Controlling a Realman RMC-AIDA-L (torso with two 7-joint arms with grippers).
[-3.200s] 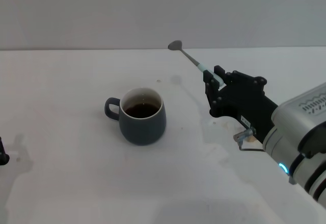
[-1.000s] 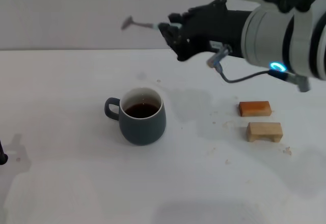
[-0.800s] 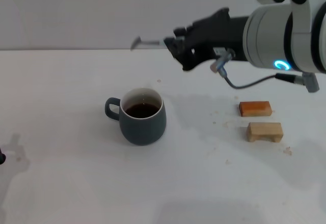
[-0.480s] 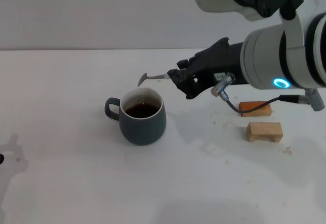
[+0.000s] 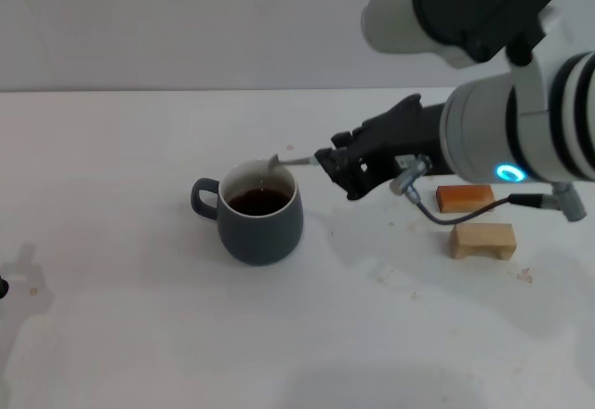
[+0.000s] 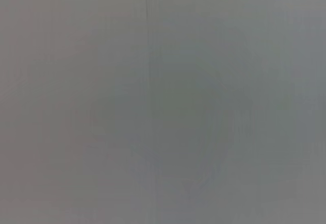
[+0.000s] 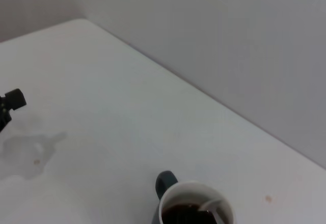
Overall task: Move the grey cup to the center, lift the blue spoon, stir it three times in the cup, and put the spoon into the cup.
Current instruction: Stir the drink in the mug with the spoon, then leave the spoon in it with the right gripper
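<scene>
Right gripper (image 5: pixel 327 160) is clamping down on the blue spoon (image 5: pixel 294 160), holding it by the handle end so only the metal neck and bowl are sticking out. It's hanging just to the right of the grey cup (image 5: pixel 259 212), a bit above rim level, with the spoon reaching leftward over the cup's mouth. The bowl end is dipping right at the far edge of the opening, over the dark brown liquid. Whether it's actually touching the liquid, can't really tell from the head view. In the right wrist view the spoon (image 7: pixel 216 210) is showing up as a pale strip slanting down inside the cup (image 7: pixel 194 208), so it's looking like the tip is inside the rim.

Cup is sitting upright on the white table (image 5: pixel 139 316), roughly mid-table, handle pointing toward the robot's left.

Off to the right, behind and below the arm, an orange block (image 5: pixel 463 197) and a tan wooden block (image 5: pixel 482 240) are lying near each other, well apart from the cup.

Left gripper (image 7: pixel 9 103) is sitting far off to the left side of the table; its fingers are shut on nothing.
</scene>
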